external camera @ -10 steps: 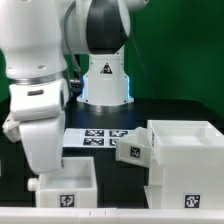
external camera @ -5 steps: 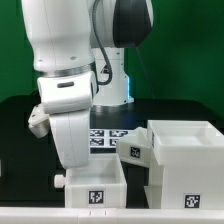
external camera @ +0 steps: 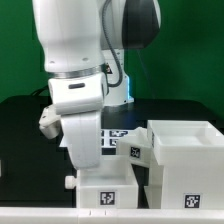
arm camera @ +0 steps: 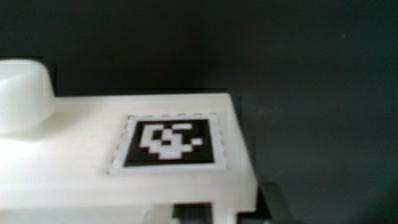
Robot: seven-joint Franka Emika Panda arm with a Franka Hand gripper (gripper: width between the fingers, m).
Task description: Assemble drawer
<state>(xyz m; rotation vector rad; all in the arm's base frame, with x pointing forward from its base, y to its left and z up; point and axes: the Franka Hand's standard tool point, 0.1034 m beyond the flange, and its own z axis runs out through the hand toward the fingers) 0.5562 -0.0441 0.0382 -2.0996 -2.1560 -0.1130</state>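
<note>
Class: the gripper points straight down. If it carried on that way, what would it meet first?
Probably the drawer tray directly beneath it; the meeting point is hidden, so depth is uncertain.

White tray (external camera: 125,188) stands upright at the front, tag facing out, just beside the open-topped casing (external camera: 185,165) on the exterior view's right; a tilted, tagged second tray (external camera: 133,150) touches the casing's left side
</note>
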